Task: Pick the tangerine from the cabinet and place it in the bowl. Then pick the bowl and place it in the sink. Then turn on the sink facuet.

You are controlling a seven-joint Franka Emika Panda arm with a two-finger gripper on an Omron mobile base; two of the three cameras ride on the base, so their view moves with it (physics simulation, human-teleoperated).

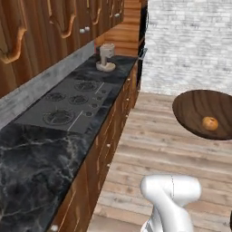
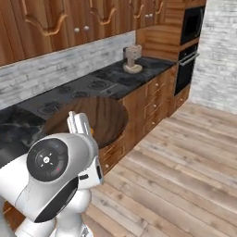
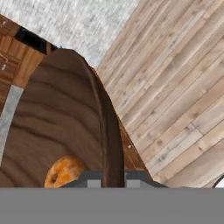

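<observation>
In the left base view the bowl (image 1: 199,108) hangs at the right edge, above the wooden floor (image 1: 149,149) and away from the tabletop (image 1: 41,154); the tangerine (image 1: 210,123) lies inside it. In the hand view the gripper (image 3: 113,183) sits at the bottom centre, its tips on either side of the bowl's rim, probably closed on it, and the rim runs upward from there. The sink is not visible yet.

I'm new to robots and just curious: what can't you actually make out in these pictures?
- Claw: hand view, tips cut by the bottom edge; they straddle the bowl rim.
- Bowl: right edge cuts it in left base view; arm hides part in right base view.
- Tangerine: partly cut off in hand view.
</observation>
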